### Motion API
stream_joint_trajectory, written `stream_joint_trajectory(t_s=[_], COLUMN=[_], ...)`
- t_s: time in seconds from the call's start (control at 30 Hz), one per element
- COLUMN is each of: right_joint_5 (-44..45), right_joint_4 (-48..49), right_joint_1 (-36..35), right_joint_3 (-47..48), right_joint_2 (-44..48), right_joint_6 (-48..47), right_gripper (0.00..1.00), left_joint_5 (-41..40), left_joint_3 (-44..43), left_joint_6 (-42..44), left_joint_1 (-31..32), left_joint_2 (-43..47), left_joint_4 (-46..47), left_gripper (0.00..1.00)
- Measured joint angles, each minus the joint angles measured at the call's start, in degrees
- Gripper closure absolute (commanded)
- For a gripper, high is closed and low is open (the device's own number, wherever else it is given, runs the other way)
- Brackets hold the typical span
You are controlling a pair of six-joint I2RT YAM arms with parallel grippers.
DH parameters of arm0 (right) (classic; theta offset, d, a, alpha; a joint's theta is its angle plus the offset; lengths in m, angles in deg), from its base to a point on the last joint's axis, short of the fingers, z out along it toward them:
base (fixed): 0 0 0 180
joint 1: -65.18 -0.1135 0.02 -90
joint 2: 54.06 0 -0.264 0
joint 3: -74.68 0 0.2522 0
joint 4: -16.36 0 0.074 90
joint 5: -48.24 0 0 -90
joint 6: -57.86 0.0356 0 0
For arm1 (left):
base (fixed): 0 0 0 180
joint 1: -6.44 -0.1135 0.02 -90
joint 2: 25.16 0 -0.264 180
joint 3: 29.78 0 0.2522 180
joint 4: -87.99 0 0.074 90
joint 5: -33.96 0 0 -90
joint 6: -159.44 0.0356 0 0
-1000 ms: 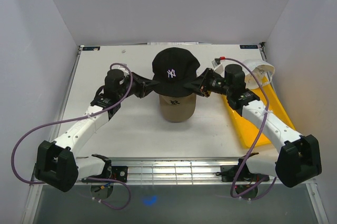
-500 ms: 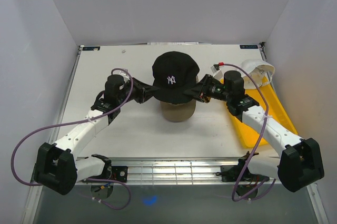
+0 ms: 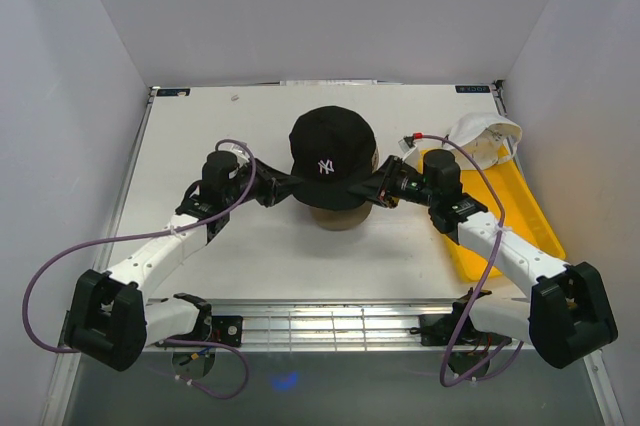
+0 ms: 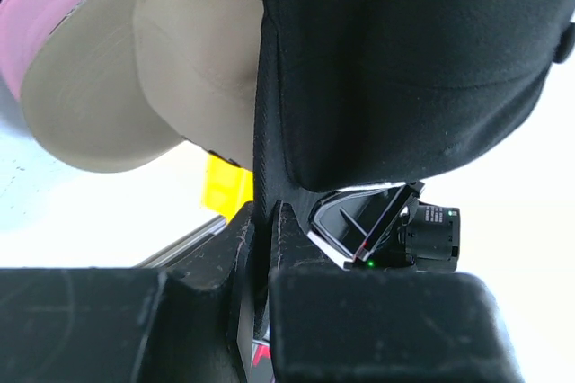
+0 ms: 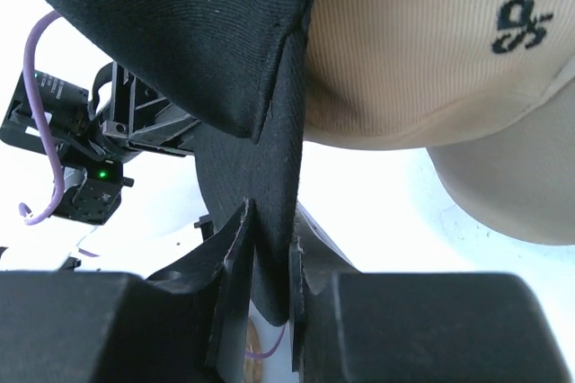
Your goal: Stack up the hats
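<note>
Both pairs of fingers are pinched shut on the black NY cap [image 3: 330, 146], one at each side. The left fingers [image 4: 238, 248] clamp the fabric edge running forward from between them, and the right fingers [image 5: 229, 262] grip the opposite edge the same way. The cap spans the line from one pair to the other, its brim toward the arm bases. Directly under it, lower than both pinches, sits the tan cap [image 3: 336, 218] on the table [image 3: 200, 126], with a pink cap [image 4: 54, 14] beneath. The stack thus lies below and inward of each pair, about equally near both arms. I judge a straight downward settle, then release, is called for. A white cap [image 3: 485, 134] lies outward of the right fingers.
</note>
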Motion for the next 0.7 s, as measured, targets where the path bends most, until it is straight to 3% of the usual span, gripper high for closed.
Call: stream_joint_trajectory(t_s=[0.7], right_joint_5=[1.73], right_joint_4=[-1.62], right_joint_1=[-0.15], right_joint_3=[-1.88], right_joint_2=[0.72], right_joint_6=[-2.16], right_gripper=[0.92], left_joint_5=[1.14], left_joint_3=[1.81], left_joint_6=[1.55], left_joint_1=[0.46], left_joint_2=[-2.56], left_joint_4=[2.29], left_gripper=[1.0])
